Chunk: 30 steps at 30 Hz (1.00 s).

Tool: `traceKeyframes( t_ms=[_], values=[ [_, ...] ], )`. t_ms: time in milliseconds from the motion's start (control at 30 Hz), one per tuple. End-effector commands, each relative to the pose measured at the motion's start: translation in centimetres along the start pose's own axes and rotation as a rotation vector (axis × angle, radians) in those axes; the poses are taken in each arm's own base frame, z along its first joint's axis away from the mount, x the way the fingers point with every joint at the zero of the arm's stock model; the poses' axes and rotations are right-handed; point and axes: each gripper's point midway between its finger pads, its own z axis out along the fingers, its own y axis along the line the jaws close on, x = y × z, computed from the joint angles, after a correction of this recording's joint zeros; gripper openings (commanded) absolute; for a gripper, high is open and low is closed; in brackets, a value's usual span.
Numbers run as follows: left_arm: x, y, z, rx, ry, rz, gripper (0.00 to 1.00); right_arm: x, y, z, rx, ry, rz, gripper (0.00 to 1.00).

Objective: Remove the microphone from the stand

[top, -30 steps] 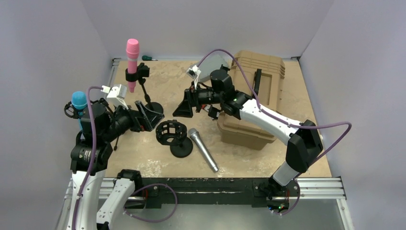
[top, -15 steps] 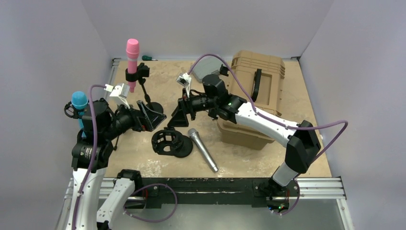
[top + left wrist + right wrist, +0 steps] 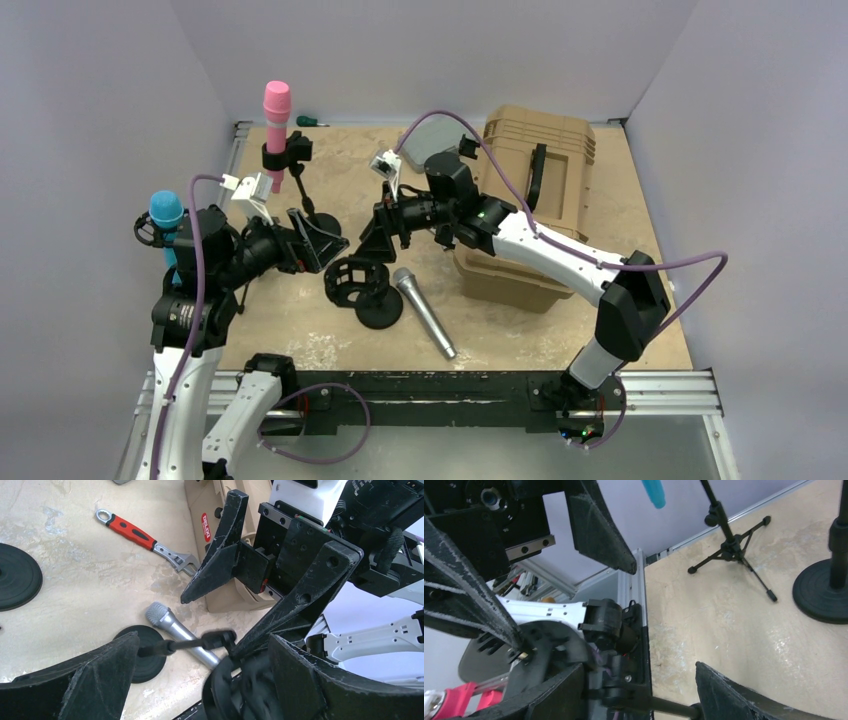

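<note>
A silver microphone (image 3: 425,312) lies flat on the table beside a short black stand (image 3: 379,309), whose empty cage mount (image 3: 356,278) leans left. It also shows in the left wrist view (image 3: 172,629), with the stand's stem (image 3: 187,643) crossing it. My left gripper (image 3: 322,246) is open just left of the mount; in its own view (image 3: 202,645) the stem and blurred mount sit between its fingers. My right gripper (image 3: 376,243) is open just above the mount; in its own view (image 3: 644,682) the stem (image 3: 674,707) runs between its fingers.
A pink microphone (image 3: 276,118) stands on a round-base stand at the back left. A blue microphone (image 3: 165,214) sits on a tripod at the far left. A tan case (image 3: 530,190) stands on the right. A red wrench (image 3: 145,535) lies near the case.
The right gripper moved left and down to the stand's mount. The mount tipped down to the left, then swung back up. The left gripper edged right. The silver microphone stayed put.
</note>
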Motion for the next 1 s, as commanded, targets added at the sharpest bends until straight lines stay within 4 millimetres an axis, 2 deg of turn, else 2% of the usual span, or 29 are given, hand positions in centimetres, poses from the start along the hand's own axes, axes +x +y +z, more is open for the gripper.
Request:
traceKeyframes(
  t_ms=[0, 167, 333, 600, 833, 967],
  values=[
    [-0.2, -0.7, 0.1, 0.04, -0.005, 0.005, 0.98, -1.6, 2.0, -0.7, -0.079, -0.027, -0.055, 0.8],
    [-0.2, -0.6, 0.2, 0.037, -0.007, 0.008, 0.98, -1.0, 1.7, -0.6, -0.083, -0.017, -0.05, 0.81],
    [-0.1, -0.4, 0.0, 0.028, -0.011, 0.015, 0.98, 0.3, 0.6, -0.3, -0.061, 0.007, -0.026, 0.81],
    [0.1, -0.3, 0.1, 0.026, -0.006, 0.015, 0.98, 3.9, -2.8, 0.5, 0.012, 0.05, 0.041, 0.77],
    [0.0, -0.1, -0.1, 0.012, -0.015, 0.024, 0.98, 5.4, -5.7, 1.0, 0.112, 0.067, 0.057, 0.75],
    [-0.2, -0.2, -0.4, 0.004, -0.025, 0.03, 0.98, 7.2, -7.7, 1.5, 0.163, 0.108, 0.081, 0.74]
  ],
)
